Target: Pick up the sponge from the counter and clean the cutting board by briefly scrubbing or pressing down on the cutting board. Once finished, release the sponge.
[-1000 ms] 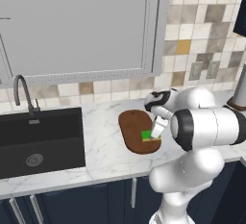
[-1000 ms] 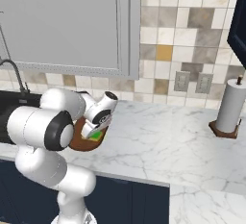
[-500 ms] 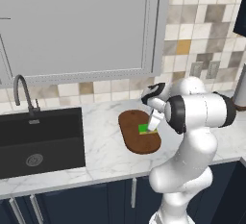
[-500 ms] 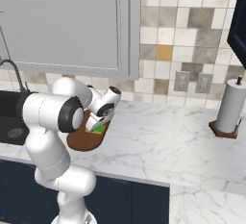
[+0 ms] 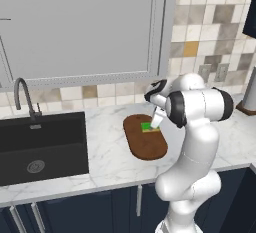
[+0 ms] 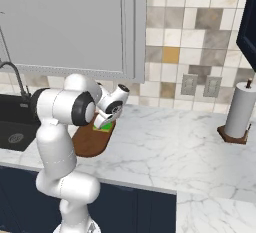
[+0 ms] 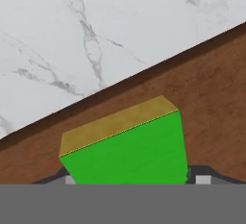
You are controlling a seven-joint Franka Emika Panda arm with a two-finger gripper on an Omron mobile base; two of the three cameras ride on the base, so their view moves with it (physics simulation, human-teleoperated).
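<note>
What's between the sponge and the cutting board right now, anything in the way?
Nothing visible. The sponge sits between the gripper fingers, right over the cutting board, whose wood lies directly behind it in the hand view.

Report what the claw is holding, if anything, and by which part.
The claw holds the sponge, its two tips on the sponge's opposite green sides near the bottom of the hand view. The sponge is over the cutting board; contact with it cannot be told.

Sink [image 5: 40, 144] — faucet [image 5: 26, 97] — paper towel roll [image 6: 239, 111].

no readable text, labels, brands, numbers or signs
</note>
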